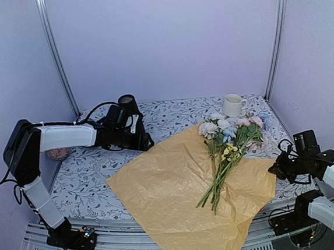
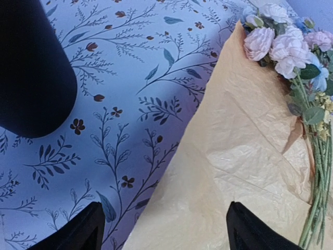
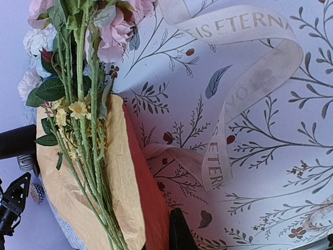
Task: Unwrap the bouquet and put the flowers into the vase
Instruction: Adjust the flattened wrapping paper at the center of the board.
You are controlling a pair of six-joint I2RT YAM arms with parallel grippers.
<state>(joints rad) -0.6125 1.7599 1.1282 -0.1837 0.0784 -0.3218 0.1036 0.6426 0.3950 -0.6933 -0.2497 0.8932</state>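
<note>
Evidently freed for picking, the flowers (image 1: 229, 137) lie on spread paper (image 1: 161, 190); my left gripper (image 2: 164, 219) gapes empty, right gripper (image 1: 274, 169) clenched.

Here's the wrapping paper (image 1: 179, 200), crinkled and matt, tan on its upper face, and where its edge folds over a smoother orange-red side shows. Beneath it the tablecloth (image 1: 84, 179) looks like a smooth printed sheet with a slight sheen. The vase (image 2: 31, 67) is smooth, matt black. The flowers (image 1: 226, 137) have fabric-looking petals and stems with a faint plastic sheen. The ribbon (image 3: 244, 78) is woven, whitish and lettered, and the mug (image 1: 232, 104) gleams glossy white.
</note>
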